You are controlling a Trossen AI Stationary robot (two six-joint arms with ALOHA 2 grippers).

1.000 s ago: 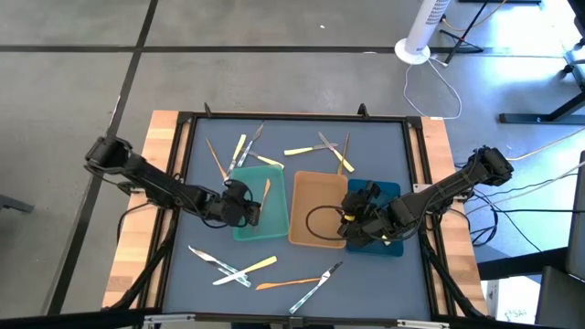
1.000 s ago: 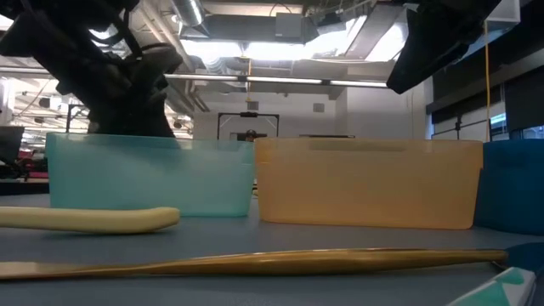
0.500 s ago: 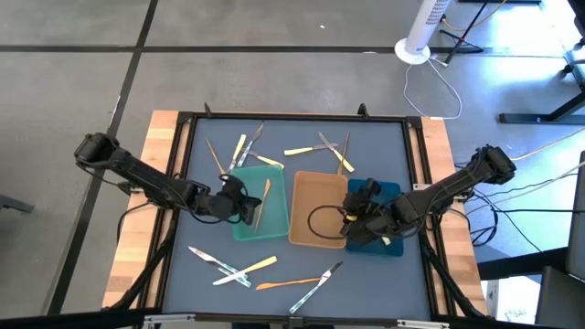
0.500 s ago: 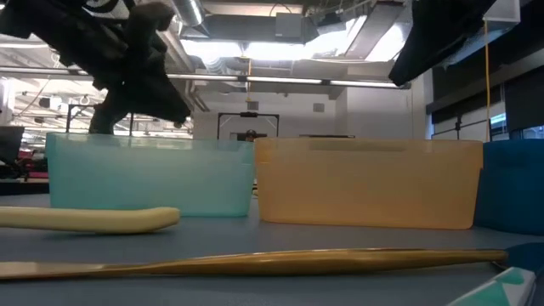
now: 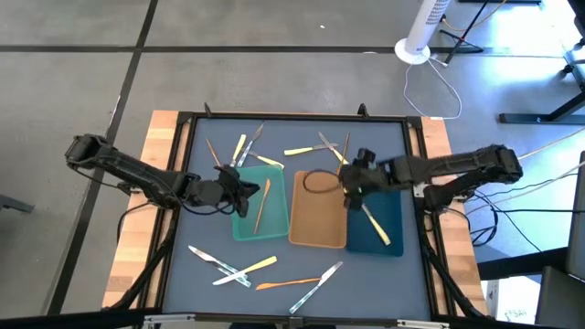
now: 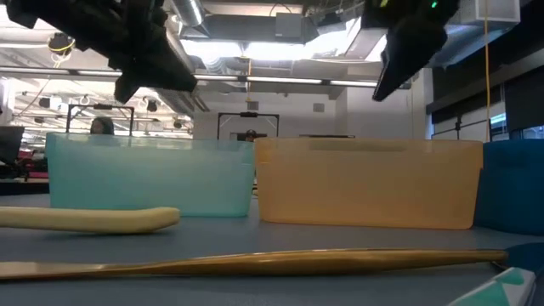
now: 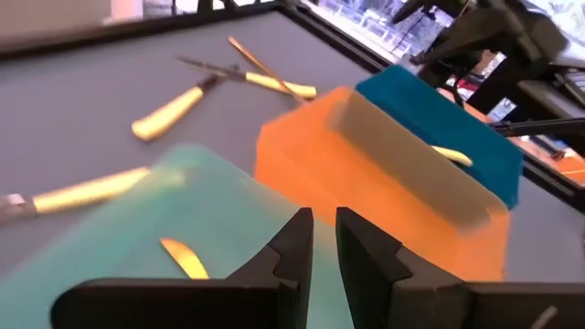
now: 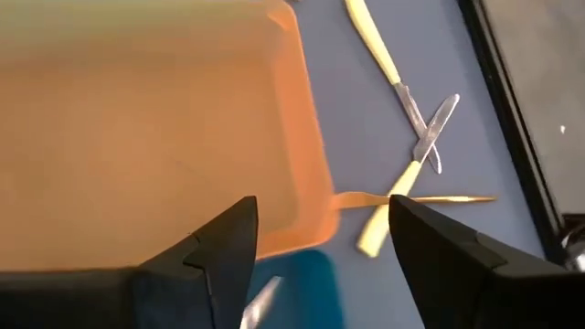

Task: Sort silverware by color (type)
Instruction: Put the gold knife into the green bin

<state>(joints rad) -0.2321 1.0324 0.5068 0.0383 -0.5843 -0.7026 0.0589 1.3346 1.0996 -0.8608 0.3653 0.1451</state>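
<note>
Three trays stand side by side mid-table: teal (image 5: 245,225), tan (image 5: 315,219) and dark blue (image 5: 391,194). A gold utensil (image 5: 260,203) lies slanted in the teal tray, also seen in the left wrist view (image 7: 183,260). A yellow-handled utensil (image 5: 375,223) lies in the blue tray. My left gripper (image 5: 241,186) hovers over the teal tray's left rim, its fingers (image 7: 292,247) a narrow gap apart with nothing between. My right gripper (image 5: 351,179) hangs partly open above the far ends of the tan and blue trays, over the tan tray's corner (image 8: 302,210).
Loose silverware lies beyond the trays (image 5: 242,146) (image 5: 322,146) and in front of them (image 5: 236,266) (image 5: 306,281). In the low view a yellow handle (image 6: 85,219) and a long gold utensil (image 6: 255,262) lie before the trays. A black frame (image 5: 292,116) rims the mat.
My left gripper has risen, turning as it went. My right gripper has swung from the blue tray's near end toward the far edge, uncovering the yellow-handled utensil.
</note>
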